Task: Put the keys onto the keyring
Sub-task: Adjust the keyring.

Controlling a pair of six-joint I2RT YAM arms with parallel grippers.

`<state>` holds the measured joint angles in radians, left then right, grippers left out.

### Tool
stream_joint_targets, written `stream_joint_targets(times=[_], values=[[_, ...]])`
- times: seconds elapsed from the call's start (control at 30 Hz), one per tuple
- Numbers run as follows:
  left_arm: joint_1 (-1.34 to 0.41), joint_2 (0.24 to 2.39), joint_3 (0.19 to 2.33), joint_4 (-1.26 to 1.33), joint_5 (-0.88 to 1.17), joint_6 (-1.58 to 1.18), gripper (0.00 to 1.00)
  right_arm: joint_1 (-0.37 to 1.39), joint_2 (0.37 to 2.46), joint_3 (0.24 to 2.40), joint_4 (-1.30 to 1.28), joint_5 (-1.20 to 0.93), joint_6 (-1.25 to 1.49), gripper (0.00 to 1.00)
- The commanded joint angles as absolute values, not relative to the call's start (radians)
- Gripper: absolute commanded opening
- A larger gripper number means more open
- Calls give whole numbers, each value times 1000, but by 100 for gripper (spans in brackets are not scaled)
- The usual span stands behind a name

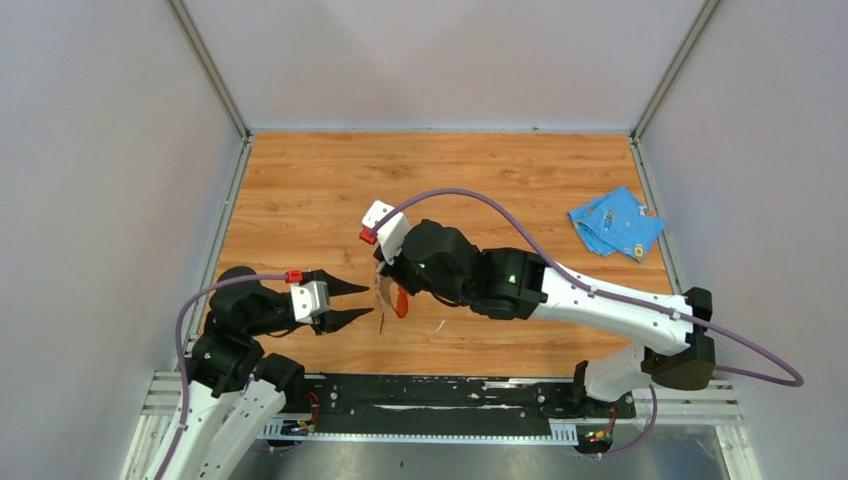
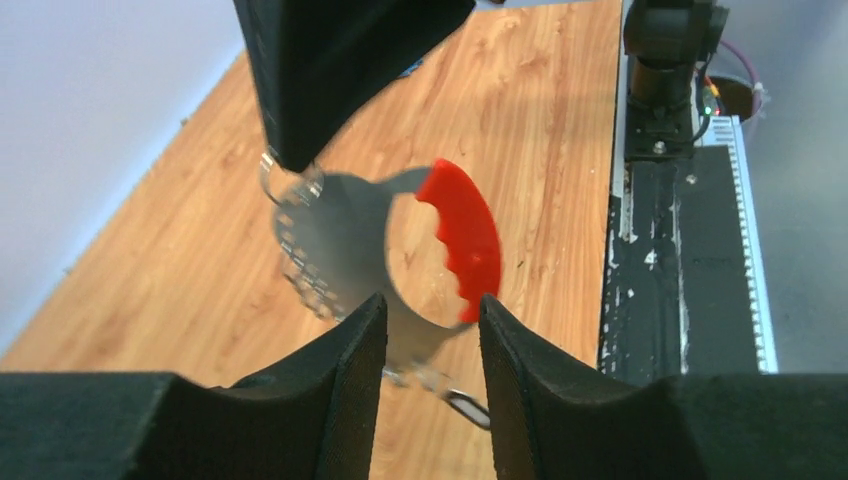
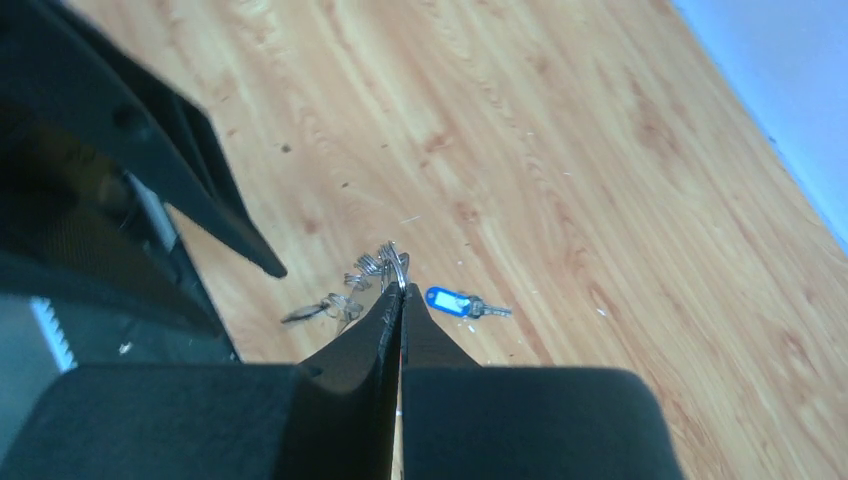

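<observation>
Standing open at the table's (image 1: 300,180) 8 o'clock, the left gripper (image 1: 370,301) has its jaws apart just short of the lower end of the keyring (image 2: 465,235). The right gripper (image 3: 402,292) is clenched on its ring end, holding it aloft. A blue key (image 3: 447,300) lies on the wood nearby. At 2 o'clock lies a cloth (image 1: 615,222).

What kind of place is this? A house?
Probably a robot lab booth: left arm and right arm bolted to a black rail, plain grey walls boxing in a wooden table.
</observation>
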<state>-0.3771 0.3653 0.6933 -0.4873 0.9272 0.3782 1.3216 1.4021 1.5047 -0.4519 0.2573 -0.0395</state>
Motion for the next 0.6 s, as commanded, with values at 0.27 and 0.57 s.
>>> stream_joint_targets(times=[0.27,0.57], values=[[-379,450,552,-33,782,-121,90,1353,1536,1659,-477,632,29,0],[-386,546,556,-7,623,-186,100,1354,1607,1701,-427,632,65,0]])
